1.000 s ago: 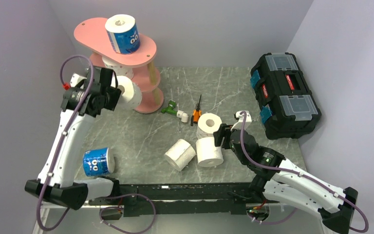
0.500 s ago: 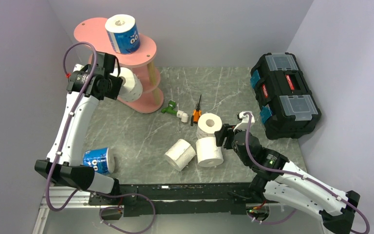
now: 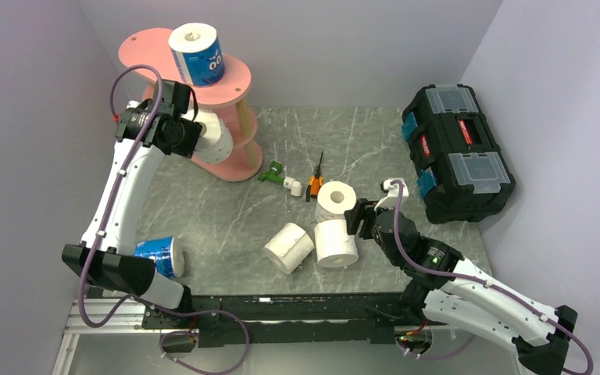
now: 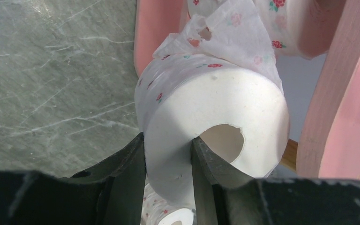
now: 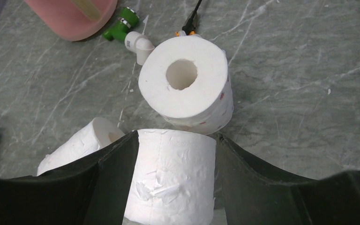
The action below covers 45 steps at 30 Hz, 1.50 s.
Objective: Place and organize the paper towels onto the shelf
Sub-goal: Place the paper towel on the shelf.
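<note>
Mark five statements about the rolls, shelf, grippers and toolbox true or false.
1. A blue roll stands on the top board of the shelf. True.
2. The left gripper grips a plain roll around its outside. False: it pinches the wall of a flowered roll, with one finger in the core.
3. The right gripper has a finger on each side of an upright plain roll. True.
4. The toolbox stands open. False: its lid is shut.
5. Every roll is on the shelf. False: several are on the table.
</note>
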Each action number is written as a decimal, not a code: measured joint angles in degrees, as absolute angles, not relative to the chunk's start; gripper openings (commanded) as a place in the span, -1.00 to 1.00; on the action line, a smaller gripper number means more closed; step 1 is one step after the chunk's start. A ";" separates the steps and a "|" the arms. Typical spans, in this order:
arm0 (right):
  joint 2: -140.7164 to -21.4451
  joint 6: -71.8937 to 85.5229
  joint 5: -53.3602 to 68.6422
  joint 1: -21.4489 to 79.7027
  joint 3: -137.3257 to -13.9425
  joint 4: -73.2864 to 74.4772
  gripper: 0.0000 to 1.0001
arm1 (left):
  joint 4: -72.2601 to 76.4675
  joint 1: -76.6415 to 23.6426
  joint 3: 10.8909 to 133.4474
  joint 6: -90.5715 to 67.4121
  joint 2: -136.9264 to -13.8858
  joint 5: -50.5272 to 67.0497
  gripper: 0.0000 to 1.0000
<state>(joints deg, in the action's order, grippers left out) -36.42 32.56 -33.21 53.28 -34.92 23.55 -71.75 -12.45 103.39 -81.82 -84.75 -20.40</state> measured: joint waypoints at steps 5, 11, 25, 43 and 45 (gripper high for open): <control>-36.42 32.56 -33.21 53.28 -34.92 23.55 0.30 | -70.41 -12.43 103.37 -81.69 -85.03 -19.68 -0.18; -36.42 32.56 -33.26 53.28 -34.92 23.55 0.30 | -69.38 -12.40 103.37 -81.71 -85.34 -19.11 -0.13; -36.42 32.56 -33.91 53.28 -34.89 23.55 0.29 | -67.05 -12.34 103.35 -81.73 -86.15 -18.70 -0.22; -36.80 32.56 -34.04 53.28 -34.33 23.59 0.30 | -61.04 -12.12 99.07 -82.21 -83.96 -17.76 -0.35; -36.80 32.56 -34.06 53.28 -34.30 23.59 0.30 | -60.25 -12.12 98.74 -82.26 -83.66 -17.65 -0.35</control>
